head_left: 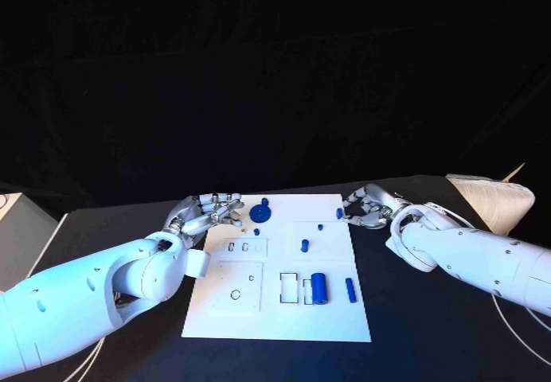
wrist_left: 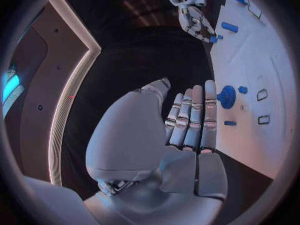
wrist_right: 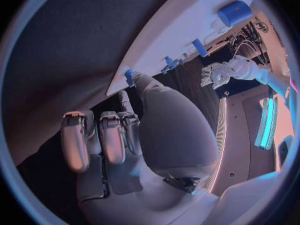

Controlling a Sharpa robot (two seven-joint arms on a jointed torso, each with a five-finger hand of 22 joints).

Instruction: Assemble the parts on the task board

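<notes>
Your task board [head_left: 287, 318] lies flat mid-table, long side running away from the robot. Left hand [head_left: 210, 213] sits at the board's far left corner, fingers stretched out side by side and holding nothing; the blue round part [head_left: 262, 213] lies on the board just beside the fingertips [wrist_left: 210, 87], and you cannot tell whether they touch it. Two small blue pieces, one [wrist_left: 242, 89] by the disc and one [wrist_left: 230, 123] further along, sit close to it.

Right hand [head_left: 369, 207] is at the far right corner, fingers curled in. A small blue part [head_left: 341, 213] sits right at the board edge against the thumb; the wrist view shows the finger not yet closed on it, so read it as not yet pinched.

Nearer the robot on the board: a thick blue cylinder [head_left: 319, 288] lying beside the slots, a thinner blue bar [head_left: 350, 290] beside it, a short blue peg [head_left: 304, 245] mid-board
</notes>
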